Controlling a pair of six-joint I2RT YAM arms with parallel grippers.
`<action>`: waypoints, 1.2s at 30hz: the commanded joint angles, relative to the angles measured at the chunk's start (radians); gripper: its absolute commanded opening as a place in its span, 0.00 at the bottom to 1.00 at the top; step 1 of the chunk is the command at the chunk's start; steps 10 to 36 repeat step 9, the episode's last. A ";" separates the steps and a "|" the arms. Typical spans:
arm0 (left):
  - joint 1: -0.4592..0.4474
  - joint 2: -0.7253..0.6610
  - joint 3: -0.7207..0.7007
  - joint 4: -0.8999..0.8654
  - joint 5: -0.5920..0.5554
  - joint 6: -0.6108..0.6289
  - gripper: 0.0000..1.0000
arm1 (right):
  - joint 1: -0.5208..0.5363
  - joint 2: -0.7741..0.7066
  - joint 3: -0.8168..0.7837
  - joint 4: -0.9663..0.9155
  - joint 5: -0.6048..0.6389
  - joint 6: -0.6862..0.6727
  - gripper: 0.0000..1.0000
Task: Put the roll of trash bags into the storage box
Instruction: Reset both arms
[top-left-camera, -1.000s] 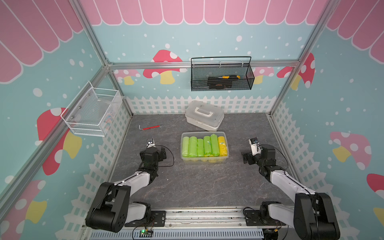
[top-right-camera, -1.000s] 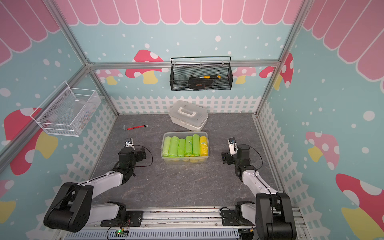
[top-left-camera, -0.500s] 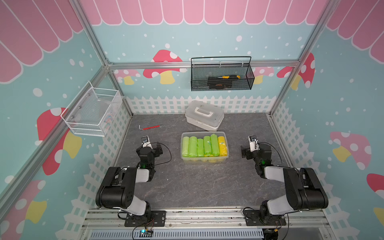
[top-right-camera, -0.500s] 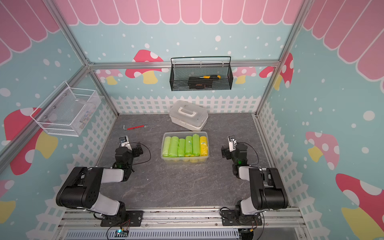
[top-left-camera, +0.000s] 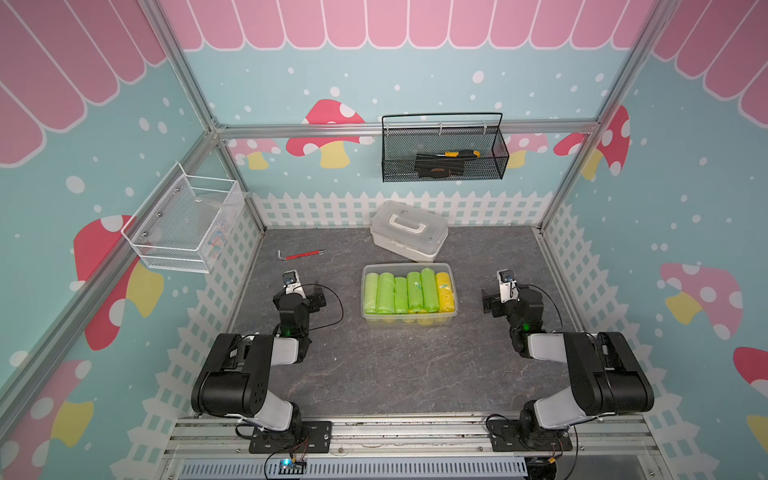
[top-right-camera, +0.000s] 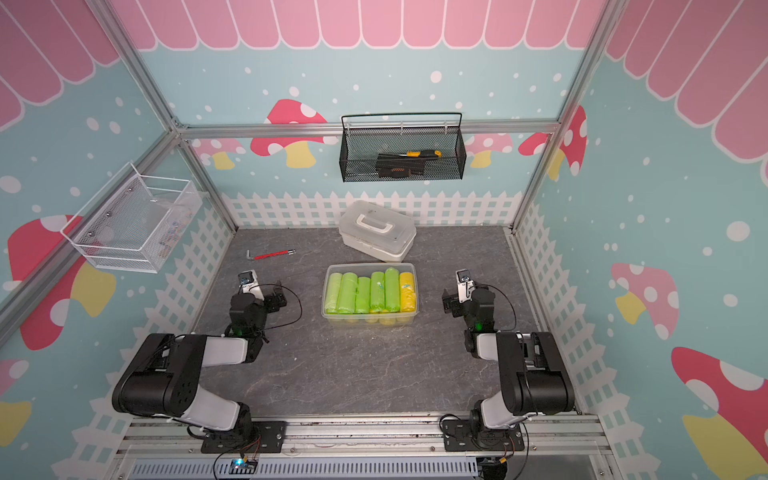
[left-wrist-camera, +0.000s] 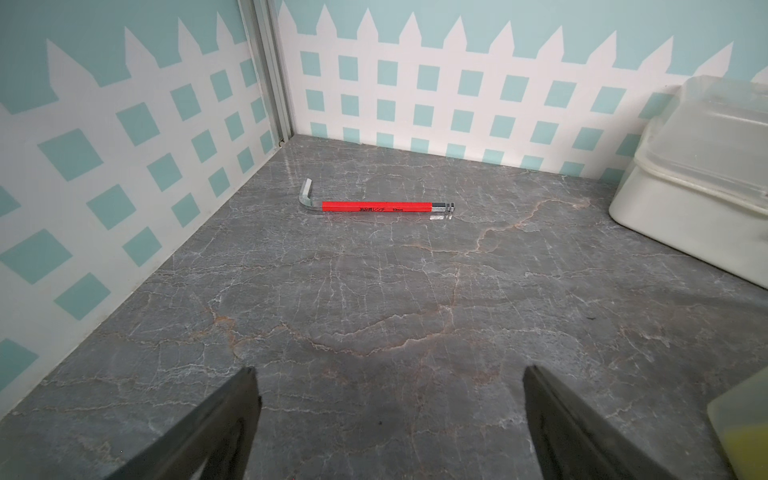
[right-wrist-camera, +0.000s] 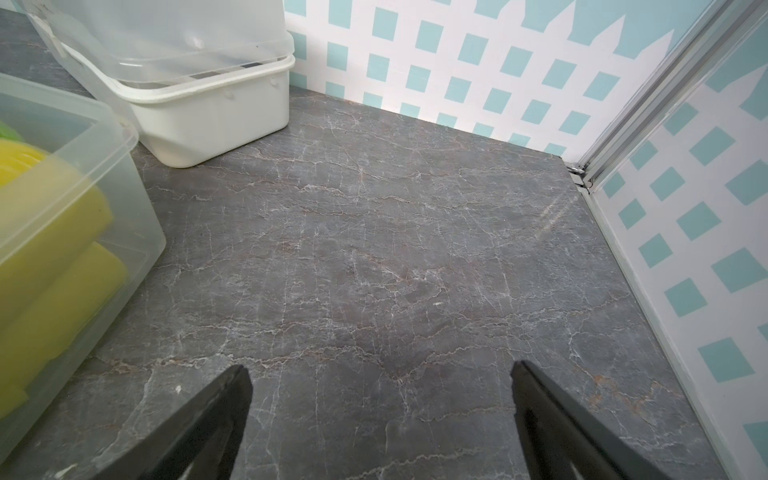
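Both grippers are standing wide open, holding nothing: left gripper (left-wrist-camera: 388, 369) left of the box (top-left-camera: 405, 266), right gripper (right-wrist-camera: 379, 365) right of it. Between them, the rolls (top-left-camera: 401, 293) are lying side by side inside the box. We are seeing no roll loose on the table (top-left-camera: 395, 374), near or far, so we are judging the task finished.

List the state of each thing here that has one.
storage box: open-topped, full of rolls.
trash bag rolls: lying side by side inside the box.
white case: lid shut.
hex key: lying flat on the table.
black wire basket: hanging, holds tools.
left gripper: open, empty.
right gripper: open, empty.
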 joint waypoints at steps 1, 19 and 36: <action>-0.002 -0.003 0.011 0.008 0.002 0.008 0.99 | -0.004 0.001 -0.011 0.017 -0.001 -0.008 0.99; -0.030 0.002 0.030 -0.018 -0.034 0.032 0.99 | -0.004 0.001 -0.011 0.017 -0.001 -0.007 0.99; -0.030 0.002 0.030 -0.018 -0.034 0.032 0.99 | -0.004 0.001 -0.011 0.017 -0.001 -0.007 0.99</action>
